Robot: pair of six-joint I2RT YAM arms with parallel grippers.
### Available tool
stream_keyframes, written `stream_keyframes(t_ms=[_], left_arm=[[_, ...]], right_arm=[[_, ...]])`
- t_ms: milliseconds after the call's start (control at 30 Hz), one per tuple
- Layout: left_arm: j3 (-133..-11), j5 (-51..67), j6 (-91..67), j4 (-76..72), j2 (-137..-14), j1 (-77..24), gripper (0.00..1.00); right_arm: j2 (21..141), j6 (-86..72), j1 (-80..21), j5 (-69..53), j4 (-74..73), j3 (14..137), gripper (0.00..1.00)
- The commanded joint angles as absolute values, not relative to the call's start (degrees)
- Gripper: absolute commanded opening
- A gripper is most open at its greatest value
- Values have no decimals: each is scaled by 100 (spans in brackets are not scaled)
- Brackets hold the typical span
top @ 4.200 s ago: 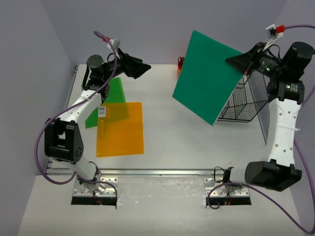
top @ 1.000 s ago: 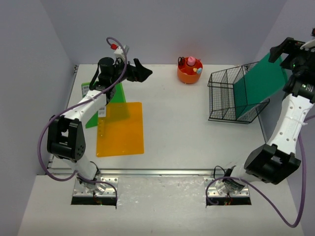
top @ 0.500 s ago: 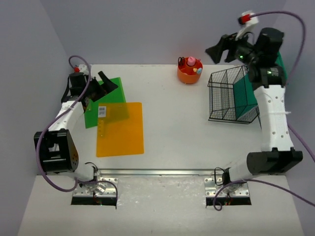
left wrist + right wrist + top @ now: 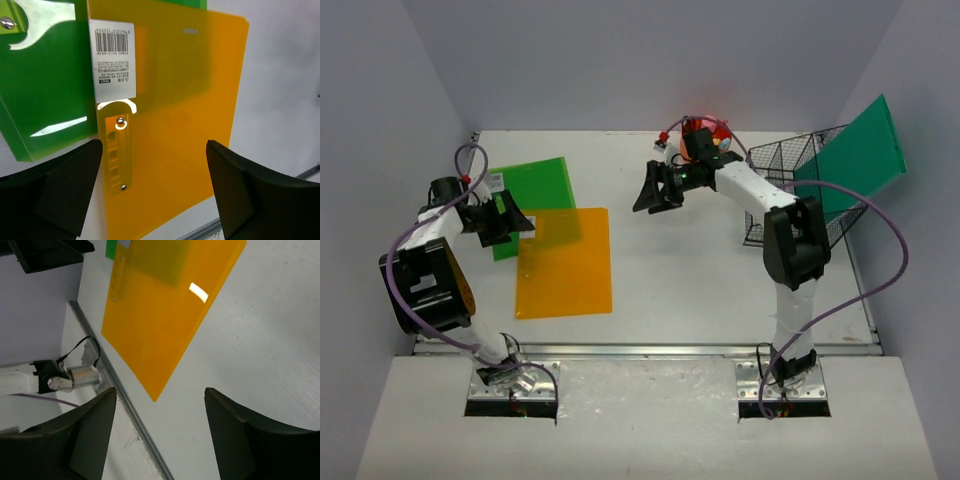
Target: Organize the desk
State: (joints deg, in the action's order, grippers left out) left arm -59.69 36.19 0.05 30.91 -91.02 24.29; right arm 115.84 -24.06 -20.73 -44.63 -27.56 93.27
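Top external alone shows the green board (image 4: 862,152) in the basket (image 4: 770,168); wrist views show jaws parted, empty.

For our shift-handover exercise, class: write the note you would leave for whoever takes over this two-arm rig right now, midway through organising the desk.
The left fingers are open and empty, beside the labelled edge of the translucent orange plastic folder.
The right fingers are open and empty above mid-desk, facing that folder.
The orange folder lies flat on the white rectangular desk, partly covering the light green plastic folder.
Done: the dark green folder stands tilted in the black wire basket.
Left: the two flat folders, probably bound for the basket too.
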Motion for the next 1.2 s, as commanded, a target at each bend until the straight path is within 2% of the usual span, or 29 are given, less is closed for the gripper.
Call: stream_keyframes(t_ms=[0,400,700,800,867,1033,1100,1167], left_arm=[[-5862,3862,985,3498,-9299,2452,82],[-5661,3472,1210,3409,-10149,2556,80],[-5633,4579,1072,3296,-10799,2593,77],[-5651,4881,1115,3287,-10948,2584,75],[-5701,5150,1255,3386,-11065,2584,73],[-5761,6143,1669,3634,-11219,2566,56],[-5796,6440,1838,3761,-11250,2566,49],[-5864,6678,2098,3987,-11250,2558,47]], right_arm=[[12230,-2878,-2396,-5239,-2320,9492,71],[13575,-2984,-2925,-5817,-1957,9729,73],[14275,-3615,-3101,-6393,-1376,9781,74],[14505,-3862,-3180,-6527,-1199,9877,67],[14651,-4087,-3278,-6598,-1029,9982,57],[14953,-4357,-3512,-6783,-680,10198,27],[14974,-4490,-3561,-6857,-485,10224,20],[14949,-4543,-3594,-6936,-370,10276,14]])
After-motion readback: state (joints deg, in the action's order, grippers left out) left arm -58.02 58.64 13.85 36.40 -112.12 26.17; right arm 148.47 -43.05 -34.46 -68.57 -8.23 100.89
